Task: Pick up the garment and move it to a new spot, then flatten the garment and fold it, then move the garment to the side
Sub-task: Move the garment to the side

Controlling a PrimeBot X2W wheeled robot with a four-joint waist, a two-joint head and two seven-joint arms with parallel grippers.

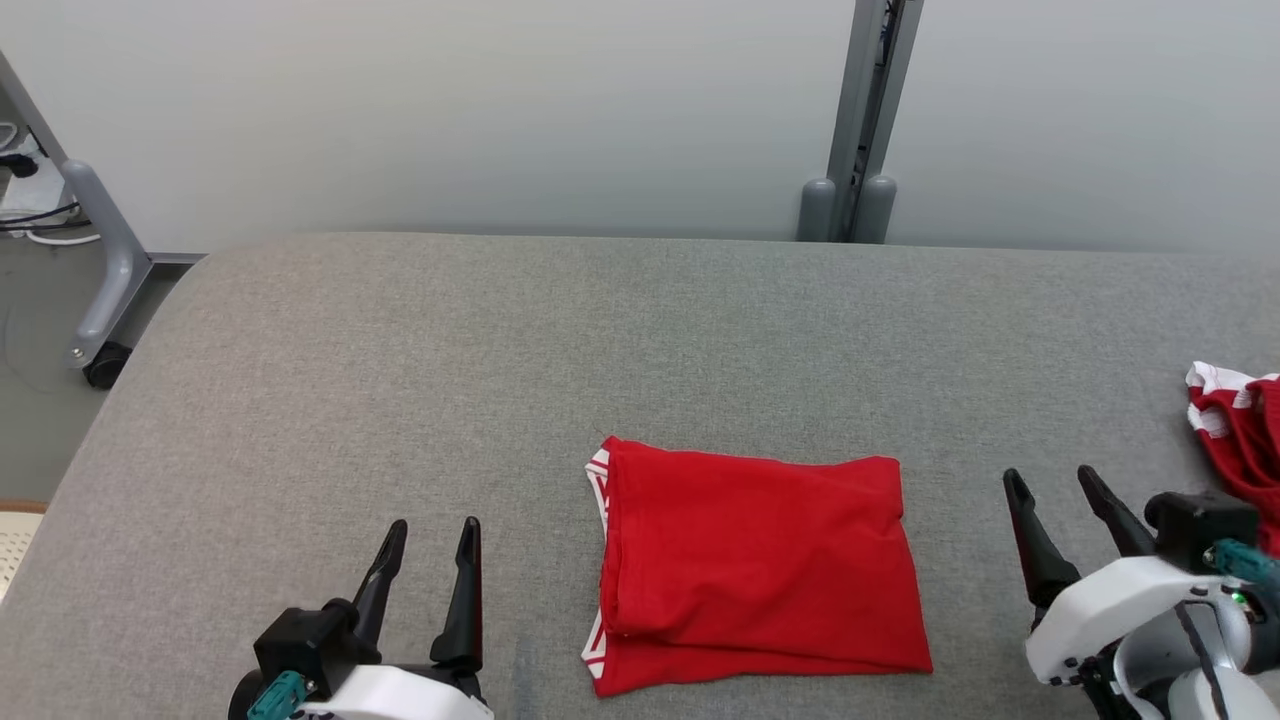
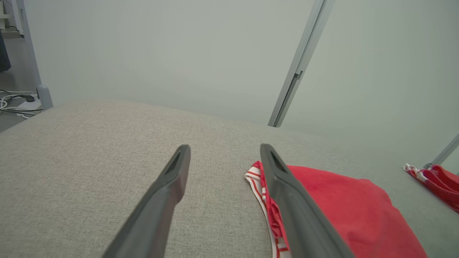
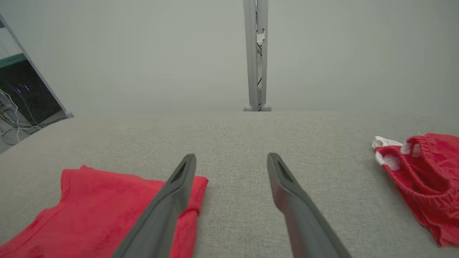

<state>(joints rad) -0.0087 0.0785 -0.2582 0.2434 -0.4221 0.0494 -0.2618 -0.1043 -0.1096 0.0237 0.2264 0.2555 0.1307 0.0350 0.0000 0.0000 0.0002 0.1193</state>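
A red garment [image 1: 760, 560] with white striped trim lies folded into a flat rectangle on the grey table [image 1: 400, 380], near the front middle. My left gripper [image 1: 432, 532] hovers open to the garment's left, with nothing between its fingers. My right gripper [image 1: 1052, 480] stands open to the garment's right, also empty. In the left wrist view the garment [image 2: 340, 208] lies just right of my open left gripper [image 2: 225, 149]. In the right wrist view the garment [image 3: 89, 211] sits at the lower left, partly behind one finger of my right gripper [image 3: 231, 157].
A second red and white garment [image 1: 1235, 425] lies bunched at the table's right edge, close to my right arm; it appears as a crumpled heap [image 3: 423, 172] in the right wrist view. A grey post [image 1: 855, 120] stands behind the table. A wheeled frame leg [image 1: 105, 270] is at the far left.
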